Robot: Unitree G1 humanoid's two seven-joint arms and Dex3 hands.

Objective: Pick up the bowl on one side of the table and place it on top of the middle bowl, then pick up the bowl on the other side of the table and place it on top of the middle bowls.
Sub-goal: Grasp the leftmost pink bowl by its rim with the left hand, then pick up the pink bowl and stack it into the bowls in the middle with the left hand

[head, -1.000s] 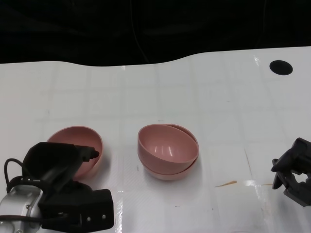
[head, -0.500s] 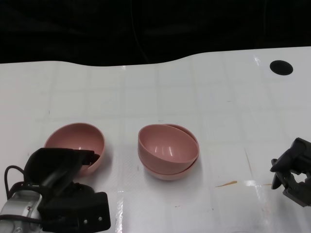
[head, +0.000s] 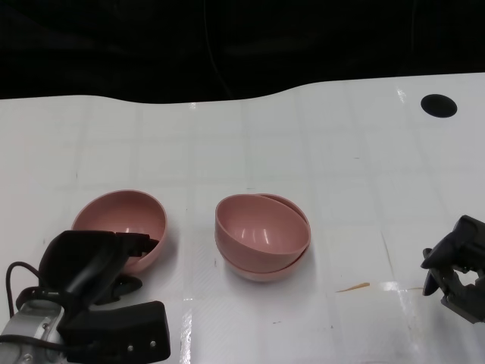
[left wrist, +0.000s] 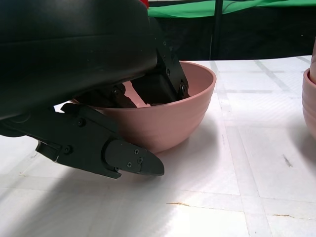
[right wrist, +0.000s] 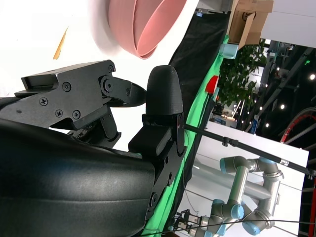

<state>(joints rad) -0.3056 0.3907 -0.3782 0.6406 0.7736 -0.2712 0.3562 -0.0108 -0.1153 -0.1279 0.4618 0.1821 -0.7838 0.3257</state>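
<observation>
The left hand (head: 98, 262) sits at the near left edge of the white tabletop (head: 341, 174), its forearm cut off by the frame. It is closing on the left bowl (head: 125, 227): in the left wrist view, fingers (left wrist: 170, 74) hook over the near rim into the hollow while a lower finger lies along the outer wall down by the table. Much of that bowl's near wall is hidden behind the black shell. The bowl is smooth matte pink, round and deep, and appears to stand upright on the glossy, faintly gridded surface. The right hand (head: 458, 265) is partly cropped at the near right edge, well apart from any bowl; it holds nothing, fingers closed. Near it lies a thin orange sliver (head: 353, 287), too small to identify. At the middle stand the stacked bowls (head: 261, 235), the upper tilted inside the lower, its rim not level. A round black hole (head: 438, 105) marks the far right corner.
</observation>
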